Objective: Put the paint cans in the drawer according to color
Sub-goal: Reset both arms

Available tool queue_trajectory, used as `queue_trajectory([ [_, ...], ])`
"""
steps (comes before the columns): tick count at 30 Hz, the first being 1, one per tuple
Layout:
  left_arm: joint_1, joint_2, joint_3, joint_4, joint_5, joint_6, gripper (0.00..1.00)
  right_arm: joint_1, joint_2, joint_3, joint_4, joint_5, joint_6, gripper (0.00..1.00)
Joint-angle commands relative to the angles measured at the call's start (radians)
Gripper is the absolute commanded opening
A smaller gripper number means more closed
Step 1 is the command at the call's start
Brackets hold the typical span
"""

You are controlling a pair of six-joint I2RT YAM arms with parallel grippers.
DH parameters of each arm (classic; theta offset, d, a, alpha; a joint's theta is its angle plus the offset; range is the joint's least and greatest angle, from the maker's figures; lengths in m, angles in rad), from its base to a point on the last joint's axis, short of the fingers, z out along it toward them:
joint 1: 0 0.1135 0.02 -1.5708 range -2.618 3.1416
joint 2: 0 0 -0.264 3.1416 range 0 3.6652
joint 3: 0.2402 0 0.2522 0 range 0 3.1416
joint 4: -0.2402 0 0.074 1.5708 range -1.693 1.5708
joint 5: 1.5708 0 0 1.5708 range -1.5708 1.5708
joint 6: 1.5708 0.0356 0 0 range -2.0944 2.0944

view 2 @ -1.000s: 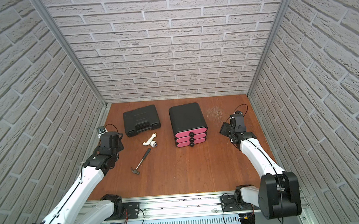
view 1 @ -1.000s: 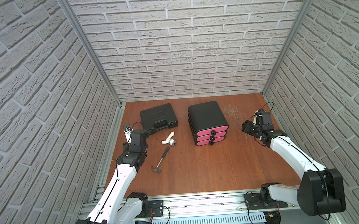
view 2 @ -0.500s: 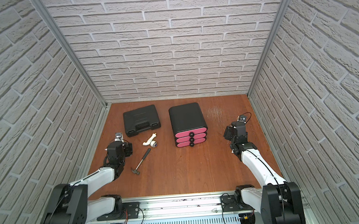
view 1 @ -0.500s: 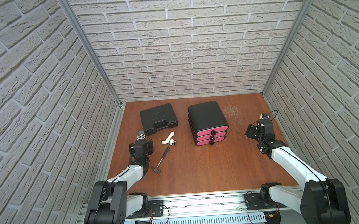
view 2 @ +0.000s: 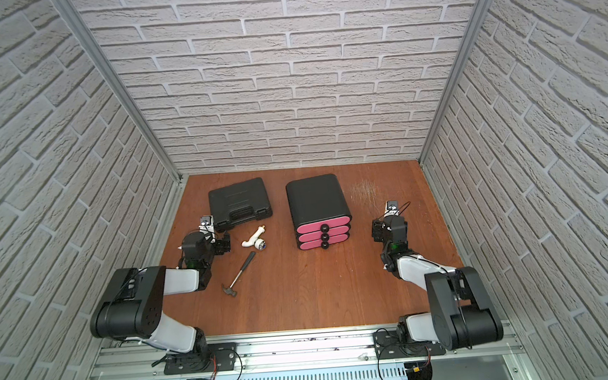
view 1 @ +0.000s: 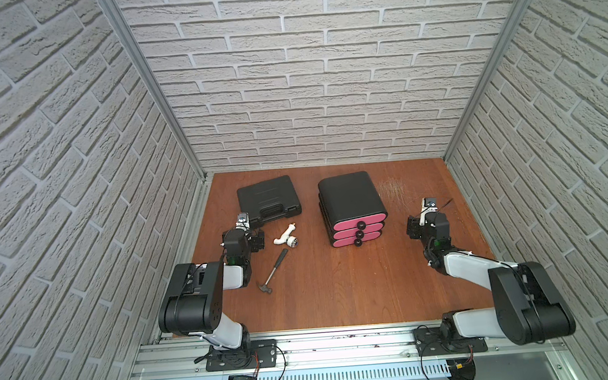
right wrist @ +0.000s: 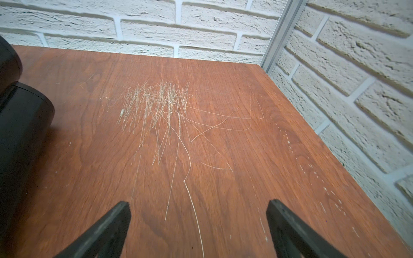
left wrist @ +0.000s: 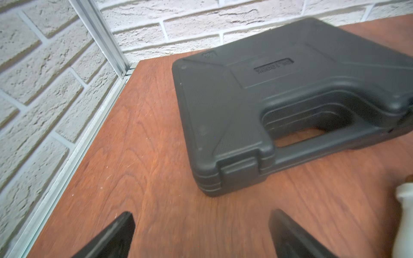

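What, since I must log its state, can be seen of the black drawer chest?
The drawer is a small black chest with rounded corners, matte plastic by its look. Three stacked pink fronts, each with a black ball knob, face the robot; all sit shut. It stands flat on the wooden table, apart from the tool case beside it. Only the table touches it.

Wooden table (view 1: 340, 292) carries black tool case (view 1: 268, 199), drawer chest (view 1: 349, 198), white pipe fitting (view 1: 284, 237), hammer (view 1: 274, 269); scratches (view 1: 391, 187) near chest.
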Motion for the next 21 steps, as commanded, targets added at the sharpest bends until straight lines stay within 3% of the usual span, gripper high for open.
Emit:
queue_trajectory([
  [1, -0.005, 0.000, 0.005, 0.065, 0.009, 0.011, 0.98, 0.027, 0.087, -0.086, 0.399, 0.004, -0.105, 0.73],
  [2, -0.007, -0.006, 0.006, 0.055, 0.009, 0.011, 0.98, 0.030, 0.100, -0.088, 0.404, 0.033, -0.094, 0.77],
  [3, -0.015, -0.002, 0.001, 0.074, -0.008, 0.016, 0.98, 0.031, 0.125, -0.069, 0.414, 0.058, -0.094, 0.99],
  [5, -0.028, 0.000, -0.006, 0.090, -0.038, 0.021, 0.98, 0.018, 0.123, -0.039, 0.350, 0.076, -0.065, 0.99],
  [7, -0.011, -0.002, 0.005, 0.061, 0.005, 0.013, 0.98, 0.005, 0.111, -0.019, 0.283, 0.070, -0.045, 0.99],
  [9, 0.017, -0.005, 0.016, 0.035, 0.068, 0.001, 0.98, -0.001, 0.122, -0.026, 0.315, 0.063, -0.045, 0.99],
  [21, 0.007, -0.003, 0.015, 0.044, 0.049, 0.007, 0.98, -0.002, 0.116, -0.036, 0.331, 0.061, -0.047, 0.99],
])
